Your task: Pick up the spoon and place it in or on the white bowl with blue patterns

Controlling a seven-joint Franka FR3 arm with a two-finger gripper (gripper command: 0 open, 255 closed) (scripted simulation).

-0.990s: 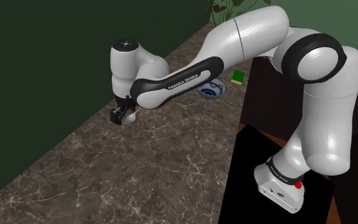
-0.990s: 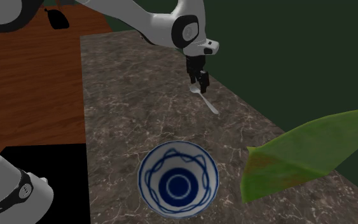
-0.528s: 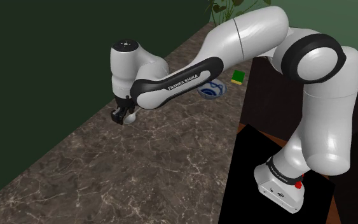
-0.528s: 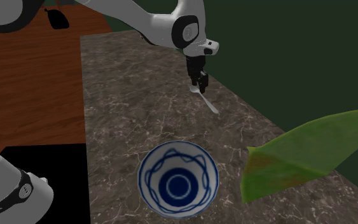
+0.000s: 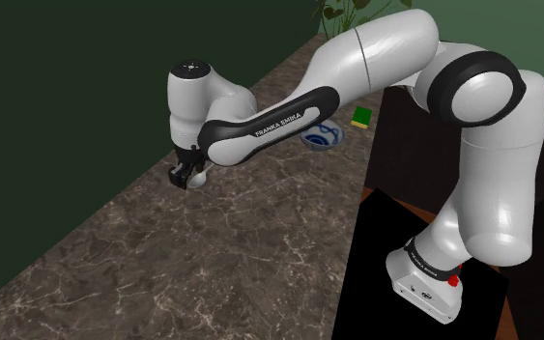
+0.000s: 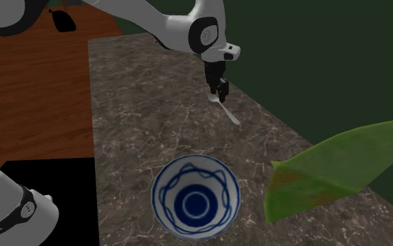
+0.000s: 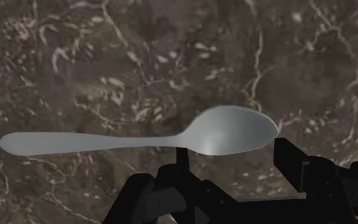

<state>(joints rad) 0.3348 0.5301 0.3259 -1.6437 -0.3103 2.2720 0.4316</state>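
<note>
A pale grey spoon (image 7: 228, 130) lies flat on the dark marble counter (image 6: 153, 119), close to the counter's edge by the green wall. My gripper (image 7: 236, 156) is down over it, shut on the spoon, with one black finger on each side of the spoon's bowl. In the second exterior view the gripper (image 6: 220, 89) stands upright on the spoon (image 6: 231, 114), whose handle points toward the white bowl with blue patterns (image 6: 196, 203) nearer the camera. In the shoulder view the gripper (image 5: 179, 178) and spoon (image 5: 196, 176) are at centre left, and the bowl (image 5: 322, 137) sits farther back behind the forearm.
A small green block (image 5: 360, 116) rests beyond the bowl. A large green leaf (image 6: 341, 168) overhangs the counter beside the bowl. The dark green wall (image 5: 67, 97) runs along the counter's far edge. A brown wooden surface (image 6: 34, 91) adjoins the counter on the arm's side.
The fingers have closed on the spoon's bowl since one second ago. Over the last half second the arm and the spoon have stayed still.
</note>
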